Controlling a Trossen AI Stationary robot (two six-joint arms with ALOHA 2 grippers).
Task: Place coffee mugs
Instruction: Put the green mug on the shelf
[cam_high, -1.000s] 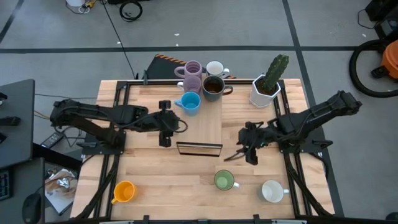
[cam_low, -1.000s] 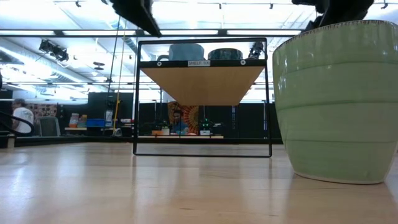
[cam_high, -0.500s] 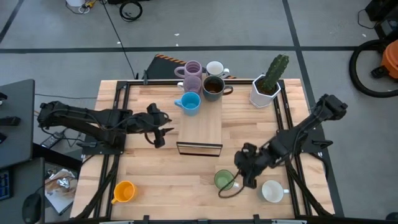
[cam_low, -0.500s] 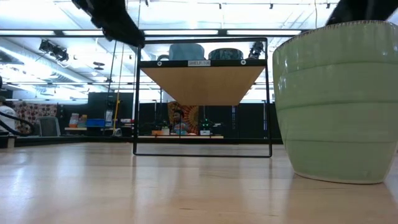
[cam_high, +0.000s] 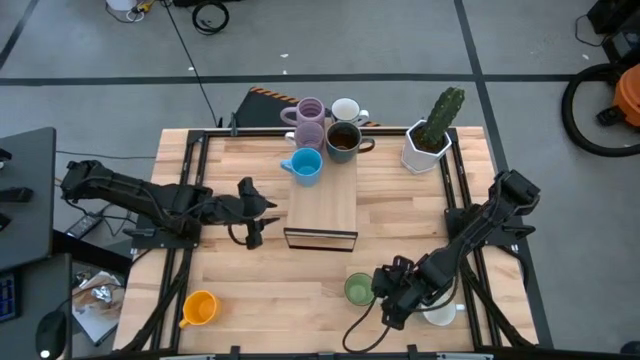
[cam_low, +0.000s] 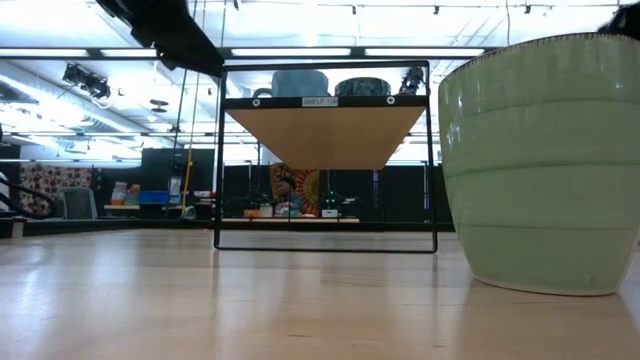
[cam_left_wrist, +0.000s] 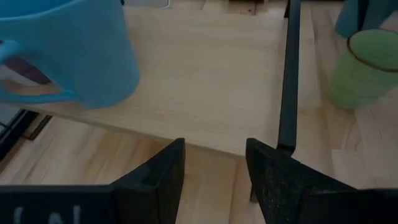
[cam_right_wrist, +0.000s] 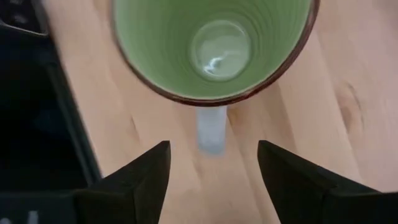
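The right end effector is wide open, with the green mug just in front; a crooked push could tip it

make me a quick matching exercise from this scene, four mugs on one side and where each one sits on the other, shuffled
Things:
1. blue mug
2. green mug
3. orange mug
4. dark grey mug

Places:
A. near the table's front left corner, far from both arms
B. on the shelf's top board, at its back right, beside the cactus planter
C. on the table in front of the shelf, right next to the right gripper
D. on the shelf's top board, at its left edge, in front of the lilac mugs

Pairs: 1-D, 2-C, 3-A, 4-B
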